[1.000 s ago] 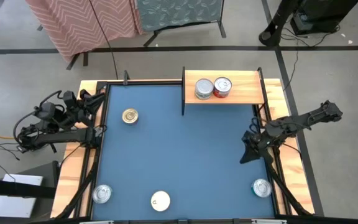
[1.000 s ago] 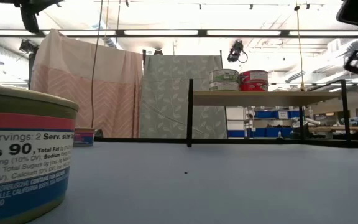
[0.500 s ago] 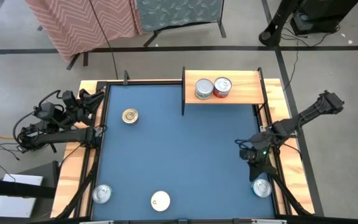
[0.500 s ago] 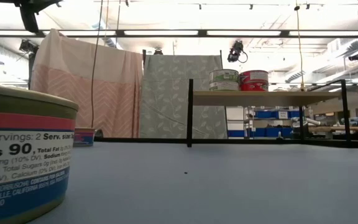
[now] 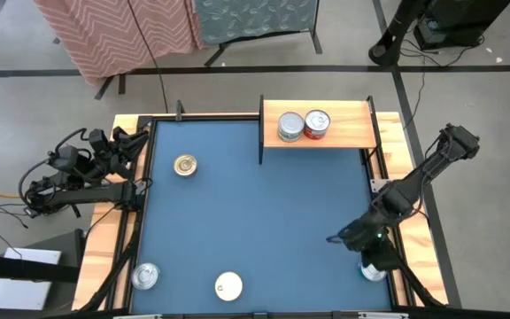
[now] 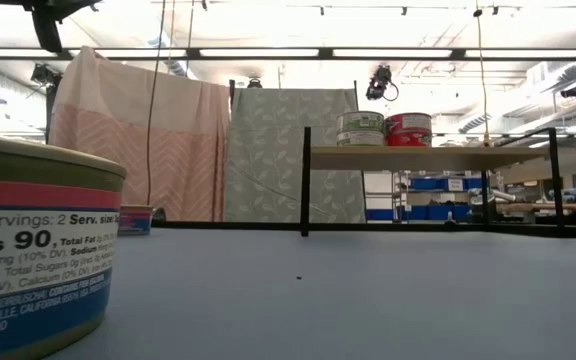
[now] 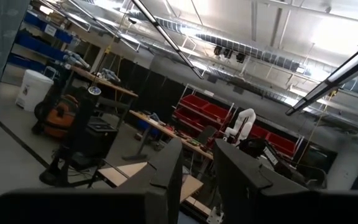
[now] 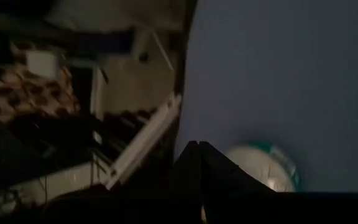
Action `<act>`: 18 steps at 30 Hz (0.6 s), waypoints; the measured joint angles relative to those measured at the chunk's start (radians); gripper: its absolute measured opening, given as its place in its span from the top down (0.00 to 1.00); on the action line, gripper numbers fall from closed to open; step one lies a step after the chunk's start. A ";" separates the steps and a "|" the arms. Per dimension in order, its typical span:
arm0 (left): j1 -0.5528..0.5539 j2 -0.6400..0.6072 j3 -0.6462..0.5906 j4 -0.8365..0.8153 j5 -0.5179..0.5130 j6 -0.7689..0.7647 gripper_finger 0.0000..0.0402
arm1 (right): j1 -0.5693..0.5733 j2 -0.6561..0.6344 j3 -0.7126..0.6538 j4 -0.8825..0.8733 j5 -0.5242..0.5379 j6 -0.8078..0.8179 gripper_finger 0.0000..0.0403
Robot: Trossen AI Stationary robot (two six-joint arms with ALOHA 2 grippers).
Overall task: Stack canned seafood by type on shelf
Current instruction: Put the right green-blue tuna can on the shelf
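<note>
High view: closed right tool (image 5: 367, 255) crowds corner tin (image 5: 374, 270).

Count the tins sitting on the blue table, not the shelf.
4: gold-lidded tin far left; silver tin near-left corner; white-lidded tin near edge; one tin near right, partly hidden beneath the right arm.

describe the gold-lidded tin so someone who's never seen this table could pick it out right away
Start at the blue table seen from above and find the light-wood shelf at its far right corner. Go left past the shelf's dark upright toward the far left corner: the gold-lidded tin sits there alone on the blue surface. It is the only tin with a gold lid; the other lids are silver or white.
</note>
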 joint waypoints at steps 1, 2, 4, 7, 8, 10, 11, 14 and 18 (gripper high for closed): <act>0.000 0.000 0.000 0.000 0.000 0.002 0.76 | 0.017 0.011 0.000 -0.011 0.000 0.007 0.99; 0.000 0.000 0.000 0.000 0.000 0.005 0.76 | 0.034 0.023 0.000 -0.020 0.000 0.015 0.99; 0.000 0.000 0.000 0.000 0.000 0.022 0.76 | 0.062 0.047 0.000 -0.027 0.000 0.028 0.99; 0.000 0.000 0.000 0.000 0.000 0.026 0.76 | 0.097 0.085 0.000 -0.017 -0.002 0.048 0.99; 0.000 0.000 0.000 0.000 0.000 0.026 0.76 | 0.106 0.097 0.000 -0.012 -0.002 0.053 0.99; 0.000 0.000 0.000 0.000 0.007 0.026 0.76 | 0.121 0.122 0.000 0.006 -0.001 0.059 0.99; 0.000 0.000 0.000 0.000 0.013 0.026 0.76 | 0.127 0.135 0.000 0.019 0.000 0.059 0.99; 0.000 0.000 0.000 0.001 0.033 0.025 0.76 | 0.142 0.180 0.000 0.060 0.026 0.058 0.99; 0.000 0.000 0.000 0.004 0.045 0.025 0.76 | 0.153 0.246 0.000 0.128 0.034 0.023 0.99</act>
